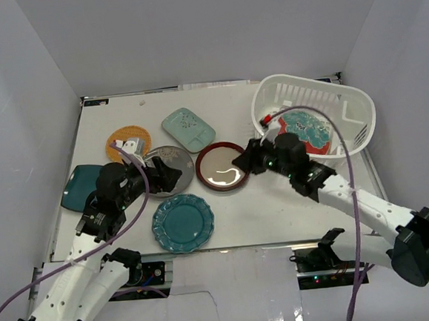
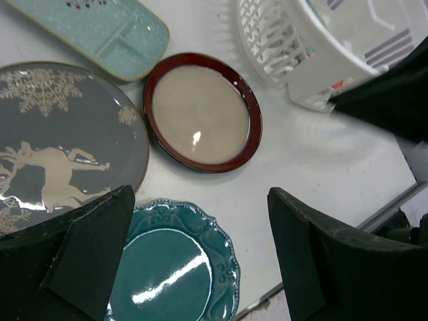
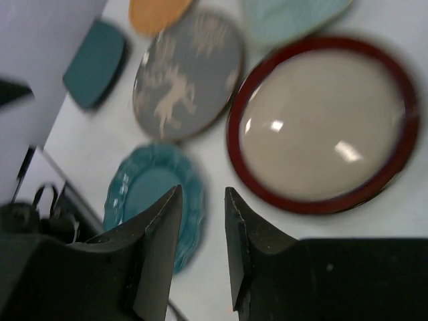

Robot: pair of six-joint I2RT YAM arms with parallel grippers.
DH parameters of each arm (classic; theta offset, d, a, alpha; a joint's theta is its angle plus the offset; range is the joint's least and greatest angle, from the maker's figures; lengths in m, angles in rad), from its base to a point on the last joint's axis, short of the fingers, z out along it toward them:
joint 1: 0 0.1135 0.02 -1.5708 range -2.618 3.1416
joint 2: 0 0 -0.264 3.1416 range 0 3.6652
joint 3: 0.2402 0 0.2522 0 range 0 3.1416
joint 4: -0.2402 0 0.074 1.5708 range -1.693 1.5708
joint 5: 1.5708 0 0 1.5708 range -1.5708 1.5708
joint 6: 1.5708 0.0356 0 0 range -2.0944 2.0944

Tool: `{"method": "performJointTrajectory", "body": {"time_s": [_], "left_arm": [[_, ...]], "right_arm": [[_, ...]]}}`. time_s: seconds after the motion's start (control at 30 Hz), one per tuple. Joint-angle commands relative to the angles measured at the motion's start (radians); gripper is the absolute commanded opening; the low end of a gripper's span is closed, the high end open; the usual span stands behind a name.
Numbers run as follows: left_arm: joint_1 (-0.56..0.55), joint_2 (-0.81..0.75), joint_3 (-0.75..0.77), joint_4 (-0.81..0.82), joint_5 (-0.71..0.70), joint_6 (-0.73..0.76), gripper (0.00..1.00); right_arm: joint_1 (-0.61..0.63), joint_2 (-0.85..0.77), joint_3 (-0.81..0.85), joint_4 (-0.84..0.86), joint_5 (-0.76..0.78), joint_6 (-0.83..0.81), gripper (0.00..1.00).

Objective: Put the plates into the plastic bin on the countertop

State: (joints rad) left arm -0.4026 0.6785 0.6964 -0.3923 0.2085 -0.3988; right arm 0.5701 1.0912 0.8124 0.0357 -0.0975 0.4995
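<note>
the red-and-teal floral plate (image 1: 310, 129) lies inside the large white slotted plastic oval bin (image 1: 309, 91), which stands just behind and to the right of the right gripper (image 3: 202, 194); the other six dishes lie on the flat matte white countertop (image 1: 278, 207); the red-rimmed cream round plate (image 3: 324, 124) sits just ahead of the right gripper's fingertips, whose jaws stand a narrow gap apart with nothing between them; whether they touch that plate's rim i cannot tell; the teal scalloped plate (image 2: 170, 267) lies under and beside the left gripper (image 2: 200, 194), whose jaws are spread wide and empty; the grey round plate with a white deer (image 2: 60, 140) lies by its left finger, and the mint rounded-rectangle plate (image 2: 100, 30) lies further ahead on the same side; in the top view the orange woven-look round plate (image 1: 132, 133) and the dark teal squarish plate (image 1: 77, 188) lie to the left of that gripper, the teal one beside its wrist
</note>
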Motion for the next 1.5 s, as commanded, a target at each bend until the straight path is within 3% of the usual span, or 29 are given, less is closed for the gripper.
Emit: {"method": "performJointTrajectory", "body": {"time_s": [0.0, 0.07, 0.2, 0.4, 0.63, 0.73, 0.77, 0.8, 1.0, 1.17, 1.3, 1.47], "left_arm": [[-0.004, -0.043, 0.072, 0.018, -0.084, -0.002, 0.91], [-0.004, -0.057, 0.083, 0.027, -0.098, 0.0, 0.91], [-0.004, -0.086, 0.037, 0.044, -0.133, 0.011, 0.91], [-0.005, -0.131, 0.003, 0.026, -0.132, 0.011, 0.96], [-0.002, -0.132, 0.0, 0.024, -0.126, 0.003, 0.98], [-0.004, -0.14, -0.003, 0.024, -0.132, 0.002, 0.98], [-0.004, -0.14, -0.003, 0.024, -0.132, 0.002, 0.98], [-0.004, -0.14, 0.0, 0.024, -0.132, 0.002, 0.98], [-0.004, -0.148, 0.002, 0.012, -0.181, 0.003, 0.98], [-0.004, -0.154, 0.006, -0.01, -0.276, -0.021, 0.98], [-0.002, -0.157, 0.006, -0.019, -0.302, -0.034, 0.98], [-0.001, -0.149, -0.001, -0.014, -0.282, -0.048, 0.98]], "right_arm": [[0.213, 0.048, -0.185, 0.125, 0.005, 0.164, 0.37], [0.282, 0.111, -0.252, 0.216, 0.014, 0.204, 0.39], [0.355, 0.223, -0.361, 0.427, -0.042, 0.329, 0.66], [0.422, 0.455, -0.345, 0.632, -0.122, 0.427, 0.69], [0.468, 0.72, -0.297, 0.886, -0.13, 0.582, 0.54], [0.468, 0.751, -0.289, 0.9, -0.12, 0.602, 0.3], [0.471, 0.747, -0.292, 0.9, -0.114, 0.603, 0.15], [0.473, 0.736, -0.298, 0.9, -0.107, 0.606, 0.08], [0.478, 0.446, -0.378, 0.801, -0.056, 0.53, 0.08], [0.389, 0.041, -0.28, 0.461, -0.015, 0.37, 0.08], [0.174, -0.166, -0.077, 0.223, -0.048, 0.265, 0.08], [-0.232, -0.182, 0.065, 0.104, -0.083, 0.156, 0.08]]}}
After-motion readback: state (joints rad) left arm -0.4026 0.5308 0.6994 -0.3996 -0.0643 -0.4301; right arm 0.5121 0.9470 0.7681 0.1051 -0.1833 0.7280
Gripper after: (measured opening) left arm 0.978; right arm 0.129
